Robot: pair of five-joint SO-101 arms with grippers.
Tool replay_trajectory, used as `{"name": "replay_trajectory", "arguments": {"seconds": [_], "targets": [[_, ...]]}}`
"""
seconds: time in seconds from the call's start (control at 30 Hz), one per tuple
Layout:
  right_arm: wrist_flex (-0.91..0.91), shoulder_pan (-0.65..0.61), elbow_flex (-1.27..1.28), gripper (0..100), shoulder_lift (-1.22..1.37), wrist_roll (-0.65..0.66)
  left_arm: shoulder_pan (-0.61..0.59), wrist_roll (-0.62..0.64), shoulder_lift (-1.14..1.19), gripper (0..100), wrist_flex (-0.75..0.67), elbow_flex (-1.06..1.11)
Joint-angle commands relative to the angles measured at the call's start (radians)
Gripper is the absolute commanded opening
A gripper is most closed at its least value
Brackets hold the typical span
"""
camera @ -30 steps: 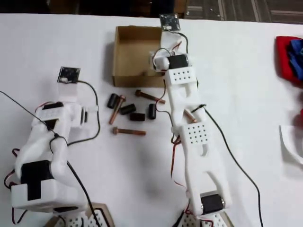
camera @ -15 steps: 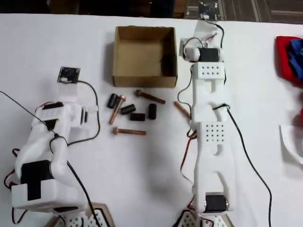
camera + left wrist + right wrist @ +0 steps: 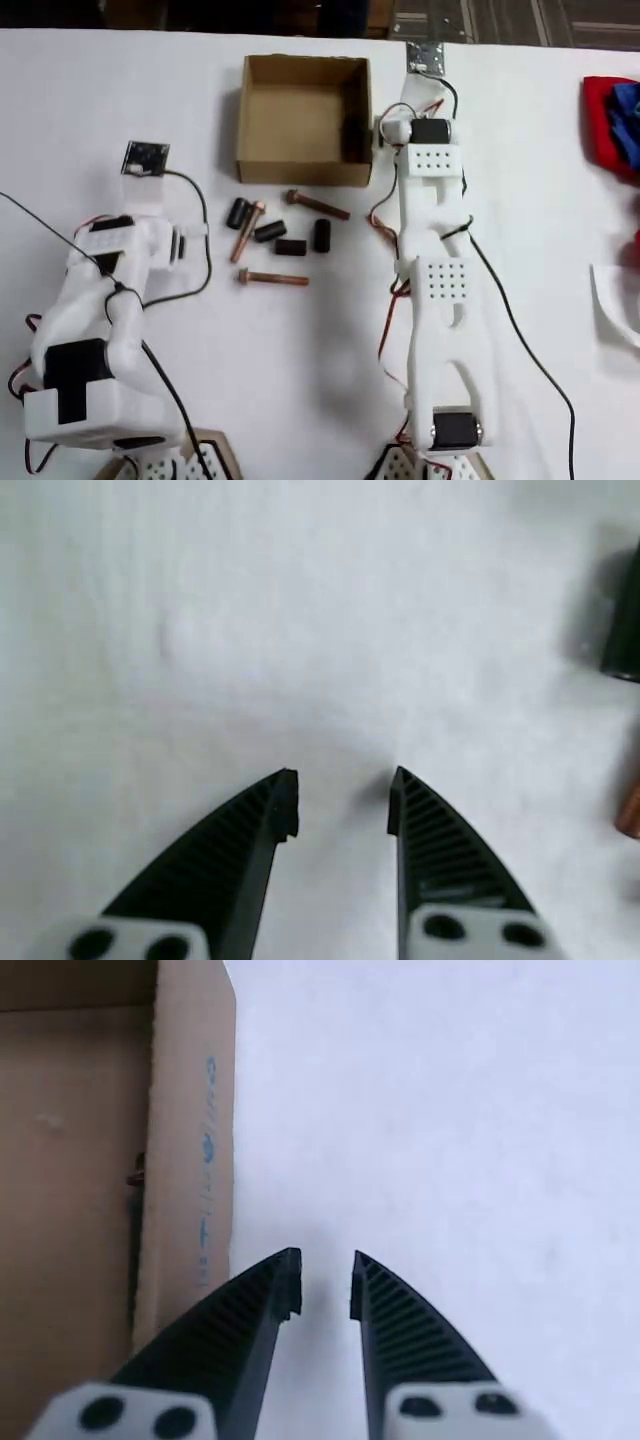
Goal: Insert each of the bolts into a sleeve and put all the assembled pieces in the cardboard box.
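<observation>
Cardboard box (image 3: 300, 173) stands just beside the right gripper (image 3: 324, 1280), jaws slightly apart and empty; the left gripper (image 3: 343, 800) is parted too

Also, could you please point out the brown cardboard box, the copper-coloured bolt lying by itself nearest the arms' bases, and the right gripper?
Brown cardboard box (image 3: 300, 172), high view: its near outer wall.
Copper-coloured metal bolt (image 3: 273, 278), high view: middle of the shank.
Right gripper (image 3: 323, 1272), right wrist view: midway between its black fingertips.
</observation>
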Motion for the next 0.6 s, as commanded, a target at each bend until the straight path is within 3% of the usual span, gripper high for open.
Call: {"name": "replay_trajectory", "arguments": {"seconds": [0.0, 0.57], "targets": [[0.024, -0.054, -0.017, 8.0, -0.007, 0.002, -0.006, -0.006, -0.003, 17, 0.009, -0.036], [0.064, -0.044, -0.094, 8.0, -0.024, 0.003, -0.006, -0.006, -0.003, 17, 0.009, -0.036]]}}
